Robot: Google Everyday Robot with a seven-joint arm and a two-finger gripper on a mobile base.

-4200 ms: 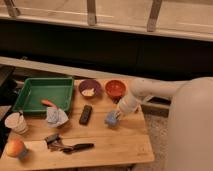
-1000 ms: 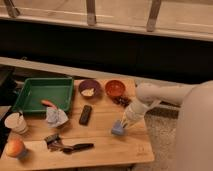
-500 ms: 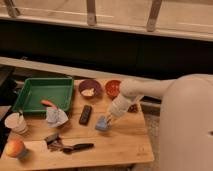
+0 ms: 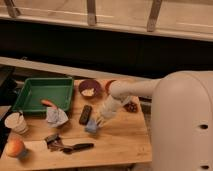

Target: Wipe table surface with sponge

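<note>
Camera view looks down on the light-brown wooden surface [image 4: 122, 140], with the robot's white body filling the 3 o'clock side. Its arm reaches in toward the middle, and the claw [image 4: 96, 121] sits low over the planks, right above the light-blue sponge [image 4: 92, 127]. The sponge rests on the surface near the centre and seems to be pressed under the claw; the claw is nearly shut.

Just at the sponge's 11 o'clock lies a black oblong bar [image 4: 85, 114]. Farther toward 10 o'clock is a green tray [image 4: 30, 91] with an orange item [image 4: 48, 104] at its near edge, and a whitish wad of cloth [image 4: 56, 116] beside it. At 12 o'clock from the sponge stands a dark bowl [image 4: 89, 89]. A cup [image 4: 16, 122] and an orange fruit [image 4: 15, 148] sit toward 9 o'clock, and a dark-handled tool [image 4: 75, 147] lies at 7 o'clock.
</note>
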